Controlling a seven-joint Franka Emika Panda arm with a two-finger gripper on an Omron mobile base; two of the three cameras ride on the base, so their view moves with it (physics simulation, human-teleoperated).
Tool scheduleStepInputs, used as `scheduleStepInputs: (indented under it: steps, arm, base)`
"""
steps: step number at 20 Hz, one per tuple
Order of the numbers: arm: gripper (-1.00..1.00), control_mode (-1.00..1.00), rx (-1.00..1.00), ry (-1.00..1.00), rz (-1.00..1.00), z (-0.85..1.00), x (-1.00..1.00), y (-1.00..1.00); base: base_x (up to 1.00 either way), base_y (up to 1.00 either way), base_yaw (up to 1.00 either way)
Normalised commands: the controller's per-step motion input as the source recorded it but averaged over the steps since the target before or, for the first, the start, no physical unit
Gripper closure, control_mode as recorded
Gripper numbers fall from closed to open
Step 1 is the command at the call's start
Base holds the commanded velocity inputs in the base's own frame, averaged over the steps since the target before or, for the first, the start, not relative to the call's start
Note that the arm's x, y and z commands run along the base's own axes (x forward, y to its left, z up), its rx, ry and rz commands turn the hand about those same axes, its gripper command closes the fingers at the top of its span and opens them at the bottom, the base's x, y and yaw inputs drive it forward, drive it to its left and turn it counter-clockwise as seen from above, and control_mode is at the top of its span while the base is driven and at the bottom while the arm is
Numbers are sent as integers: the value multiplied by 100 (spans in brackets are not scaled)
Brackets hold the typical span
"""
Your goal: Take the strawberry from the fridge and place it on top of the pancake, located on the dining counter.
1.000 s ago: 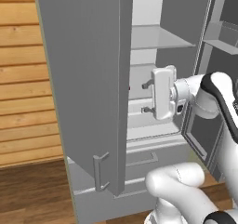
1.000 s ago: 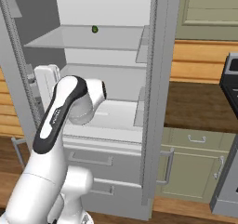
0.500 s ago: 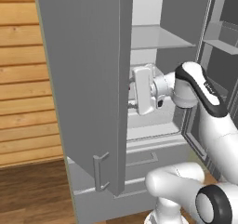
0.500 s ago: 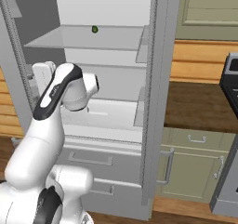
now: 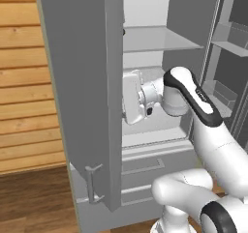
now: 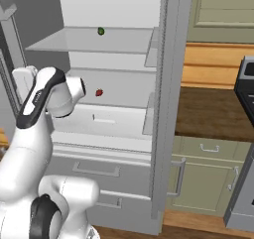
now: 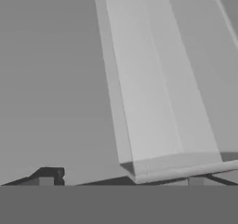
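— One gap decides it: how far is the gripper [image 7: 121,183] from the strawberry [image 6: 99,92]?

— Well apart, and pointed wrong. From the hand view the two finger tips sit spread wide at the bottom with nothing between them, so the gripper is released and empty. It faces the grey inner face of the fridge [image 5: 82,82] door, not the shelves.

— And the berry?

— On a white middle shelf inside, seen from the right base view, beyond the wrist and toward the back of the compartment. It is too tiny to give a long axis. A small dark green vegetable [image 6: 100,30] lies on the shelf above it.

— So the hand must turn?

— I judge so: swing away from the door and in toward that shelf.

— What differs from a second ago?

— The hand has swung from the interior toward the door, and the elbow has folded in; the strawberry, hidden by the arm before, is now exposed.
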Motion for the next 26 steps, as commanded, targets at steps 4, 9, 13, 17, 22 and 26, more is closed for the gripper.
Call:
scheduleStepInputs:
  steps: [4, 9, 13, 17, 22, 26]
  arm:
    - [-100, -100, 0, 0, 0, 0, -45, 87]
    - [-100, -100, 0, 0, 0, 0, -19, 76]
    - [-100, -100, 0, 1, 0, 0, -1, 51]
    - [-100, -100, -1, 1, 0, 0, 0, 33]
    - [-100, -100, -3, 6, -8, 0, 0, -11]
    - [-100, -100, -7, 9, -9, 0, 0, -61]
  base:
    - [0, 0, 0]
    - [0, 0, 0]
    - [0, 0, 0]
    - [0, 0, 0]
    - [0, 0, 0]
    - [0, 0, 0]
